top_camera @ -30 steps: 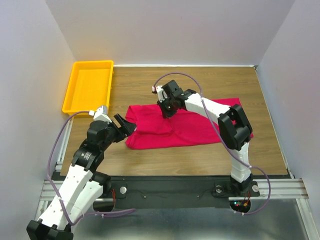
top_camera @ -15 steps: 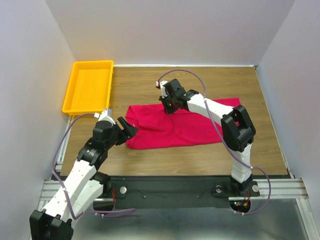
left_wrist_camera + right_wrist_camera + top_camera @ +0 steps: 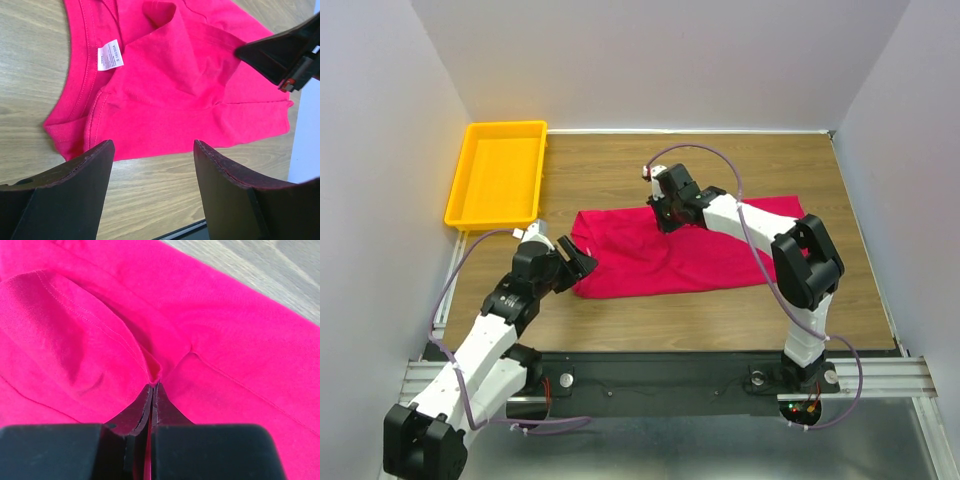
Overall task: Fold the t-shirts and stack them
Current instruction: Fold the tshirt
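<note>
A: Two updates. Left gripper point(image 3: 154, 147) is hovering low and spread wide, just off the t-shirt's point(image 3: 650, 265) near-left corner by the neck label point(image 3: 109, 55).
B: Right gripper point(image 3: 151, 386) is pinching a fold in from the far edge and has been dragging it rightward over the last second. Shirt is lying mid-way across the wood table point(image 3: 620, 170), with the yellow tray point(image 3: 470, 205) sitting back-left.

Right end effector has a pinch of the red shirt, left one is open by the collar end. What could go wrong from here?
1. The right end effector is shut on only a thin ridge of the shirt; a pull may slip it free or lift just one layer.
2. The left end effector is open over the bunched corner near the neck label; closing there could catch several layers and skew the fold.
</note>
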Available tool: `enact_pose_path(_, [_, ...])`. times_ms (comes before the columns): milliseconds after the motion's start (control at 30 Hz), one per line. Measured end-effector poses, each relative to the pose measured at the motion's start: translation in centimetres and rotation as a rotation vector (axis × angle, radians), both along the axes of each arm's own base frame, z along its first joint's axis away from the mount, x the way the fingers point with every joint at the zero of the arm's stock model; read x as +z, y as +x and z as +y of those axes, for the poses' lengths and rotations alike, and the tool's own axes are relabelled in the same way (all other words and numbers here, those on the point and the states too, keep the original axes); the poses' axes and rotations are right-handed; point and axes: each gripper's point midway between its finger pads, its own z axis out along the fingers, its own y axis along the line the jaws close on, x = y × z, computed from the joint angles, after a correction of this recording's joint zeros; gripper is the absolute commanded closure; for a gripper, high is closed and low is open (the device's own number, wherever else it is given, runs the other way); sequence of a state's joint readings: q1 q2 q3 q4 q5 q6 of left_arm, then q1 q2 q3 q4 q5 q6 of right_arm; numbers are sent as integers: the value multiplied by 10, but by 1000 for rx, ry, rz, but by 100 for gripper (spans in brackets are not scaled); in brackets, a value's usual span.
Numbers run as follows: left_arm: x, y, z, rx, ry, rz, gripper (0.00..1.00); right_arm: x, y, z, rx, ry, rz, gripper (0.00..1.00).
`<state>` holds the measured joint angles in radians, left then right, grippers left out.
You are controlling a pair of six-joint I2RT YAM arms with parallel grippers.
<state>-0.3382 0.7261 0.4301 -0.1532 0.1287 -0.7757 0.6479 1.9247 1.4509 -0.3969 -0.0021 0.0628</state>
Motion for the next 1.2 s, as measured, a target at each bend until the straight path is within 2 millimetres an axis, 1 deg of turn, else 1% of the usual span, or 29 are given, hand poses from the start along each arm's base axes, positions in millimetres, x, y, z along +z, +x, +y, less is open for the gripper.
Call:
enact_pose_path(233, [-16,-1,-2,-3,-1,39,26,-5,4,-11,-66,-28,-18,99])
enact_pose_path(433, [-18,1,-3,-2,-7,40,26,-11,-1,-23,-116,-51,-22,99])
enact_pose_path(667, [-26,3,-4,-1,0,62,27,-9,-1,-32,-169,-61,-36,99])
enact_pose_path(800, [-27,3,-4,-1,0,63,27,-7,-2,-34,-183,-56,-42,99])
enact_pose_path(967, [-27,3,-4,-1,0,62,27,-5,-9,-35,-170,-37,-41,99])
enact_pose_path(1200, [-26,4,-4,-3,-1,54,26,11,-9,-25,-126,22,-63,97])
